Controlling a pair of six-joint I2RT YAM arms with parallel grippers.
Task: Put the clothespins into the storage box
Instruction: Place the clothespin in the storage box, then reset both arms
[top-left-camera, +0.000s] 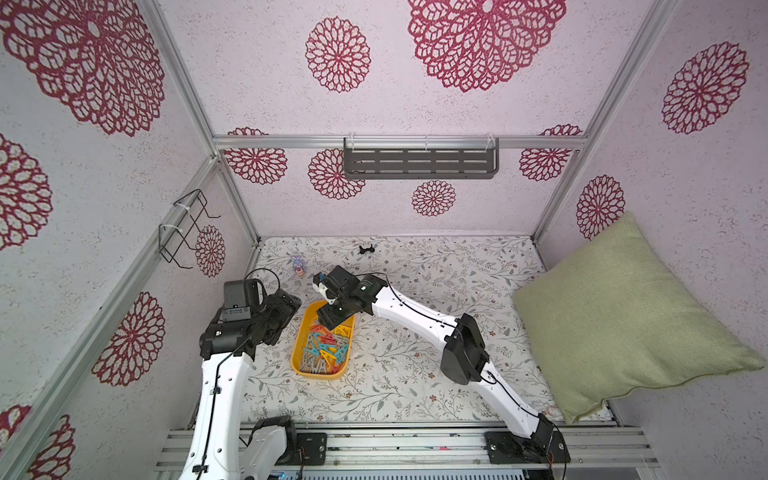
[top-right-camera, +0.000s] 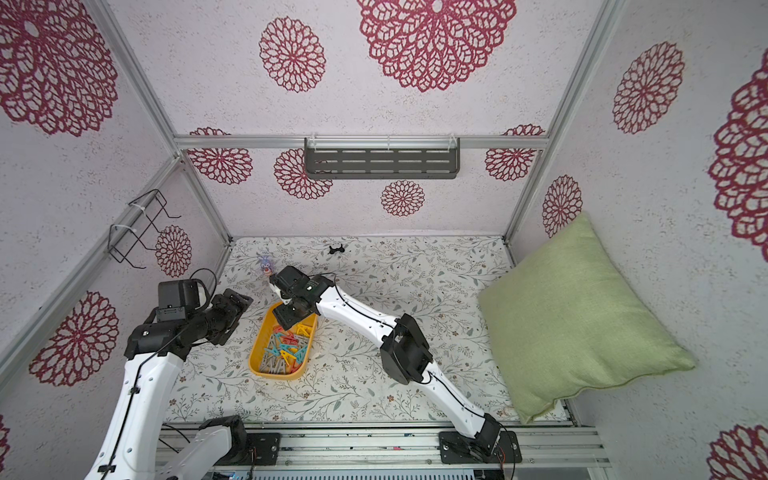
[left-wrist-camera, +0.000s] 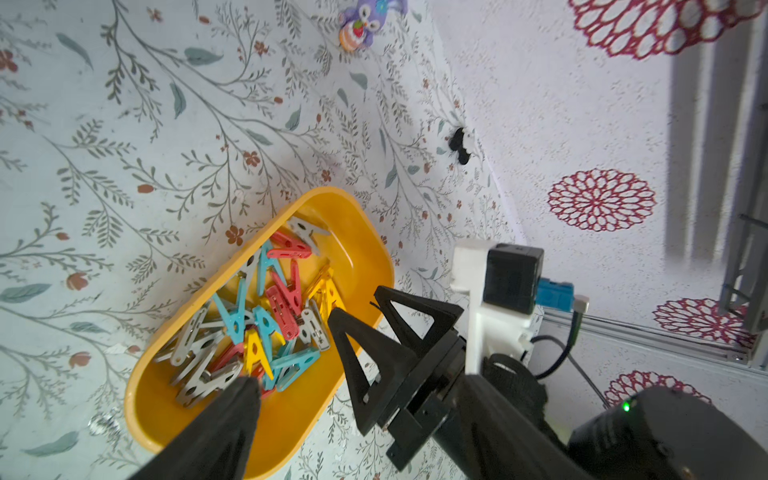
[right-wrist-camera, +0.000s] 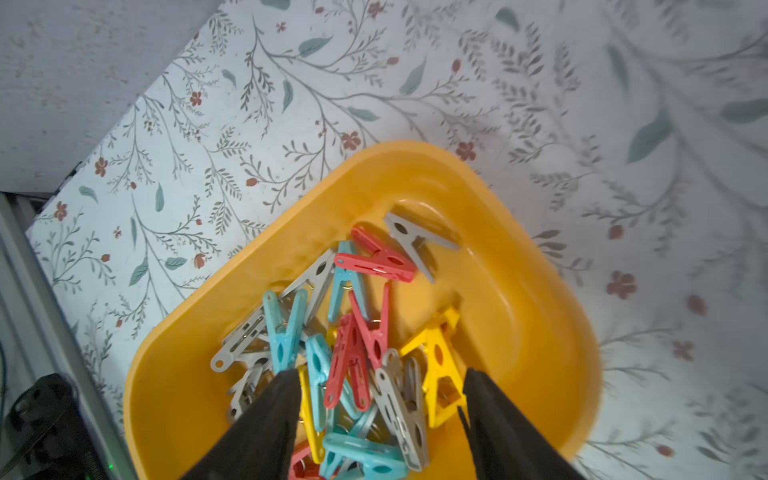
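Directly beneath the right gripper (right-wrist-camera: 380, 376), the clothespins (right-wrist-camera: 353, 345) lay heaped in the storage box (right-wrist-camera: 536, 291), with red, teal, yellow and grey mixed together. Its jaws stood wide apart above the pile and gripped nothing. Near the box's edge hung the left gripper (top-left-camera: 287, 306). It was open, as its wrist view showed both fingers wide apart.

Illumination is bright, diffuse and even in both top views; shadows under the arms are faint. In the right wrist view the right gripper (right-wrist-camera: 380, 370) and the distant floral cloth (right-wrist-camera: 665, 83) are blurred, and the storage box (right-wrist-camera: 519, 291) wall carries soft glare. In the left wrist view the cloth's far edge curves from lens distortion, and a green indicator lamp (left-wrist-camera: 626, 406) blooms.
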